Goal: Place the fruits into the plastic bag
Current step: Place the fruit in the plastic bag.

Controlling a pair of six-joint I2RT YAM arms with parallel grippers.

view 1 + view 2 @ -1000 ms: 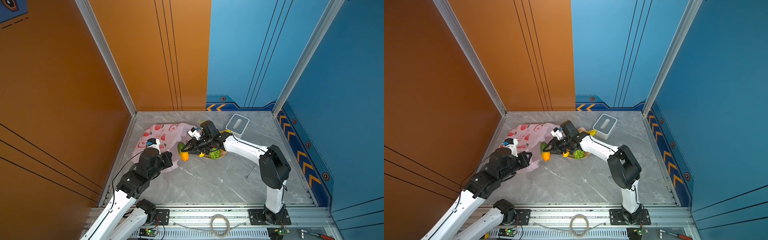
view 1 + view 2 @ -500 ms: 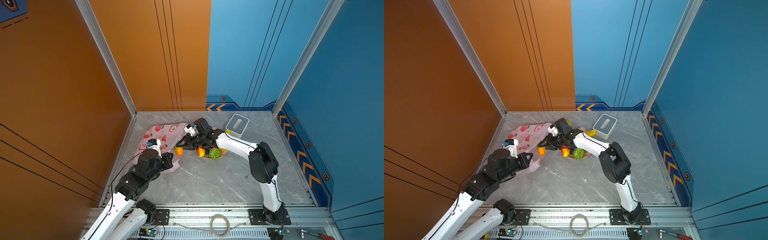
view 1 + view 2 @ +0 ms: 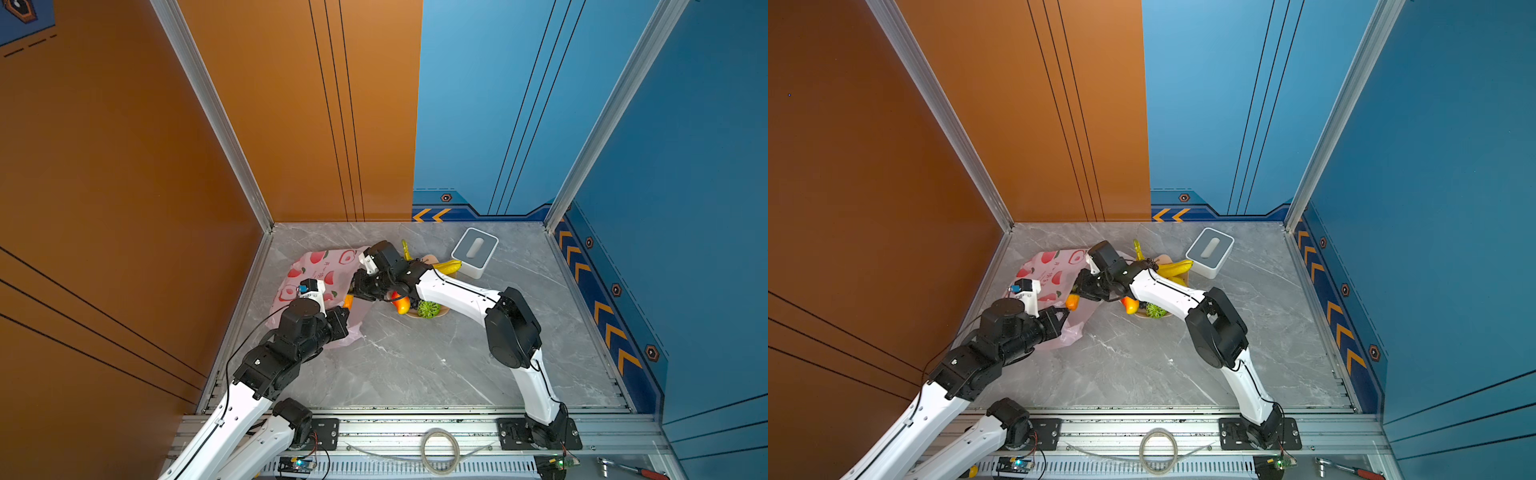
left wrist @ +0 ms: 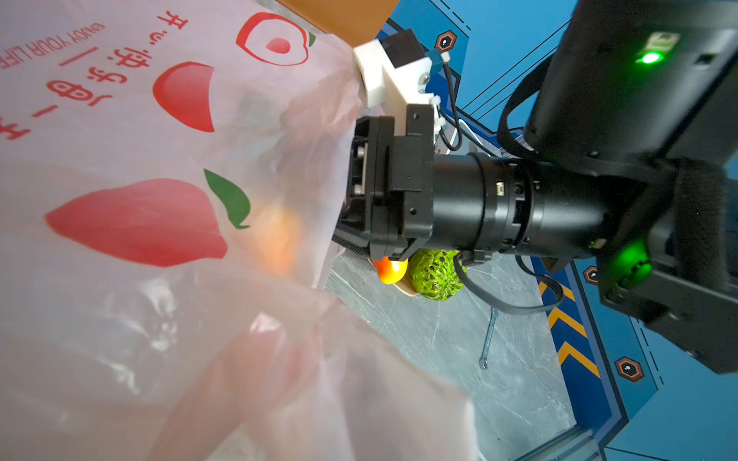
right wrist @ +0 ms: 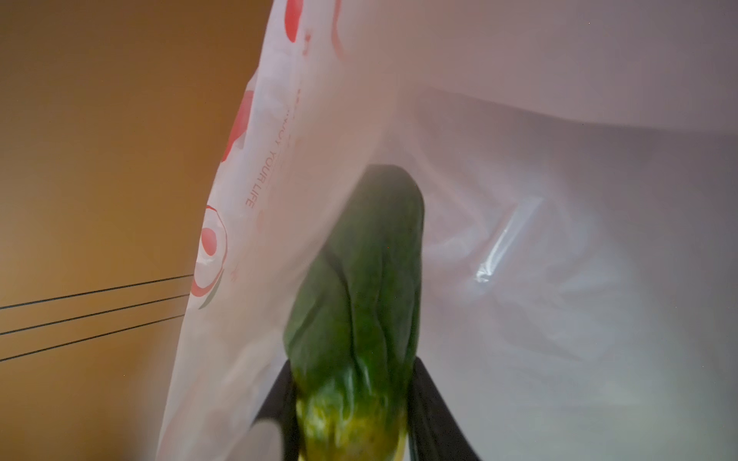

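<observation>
Since 1 second ago the right gripper (image 3: 1077, 294), jaws clamped on the green-orange papaya (image 5: 359, 287), has carried it from beside the plate (image 3: 1142, 316) into the plastic bag (image 3: 316, 266) near the worktop's (image 3: 415, 365) left edge, the left gripper (image 3: 1061, 316) still pinching the bag's rim.

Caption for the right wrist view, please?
Right gripper holds the green-orange papaya in the open mouth of the plastic bag.

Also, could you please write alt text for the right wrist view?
A green papaya, yellowing at its near end, is held by the right gripper and pokes into the open mouth of the translucent pink plastic bag. An orange wall shows beside the bag.
</observation>
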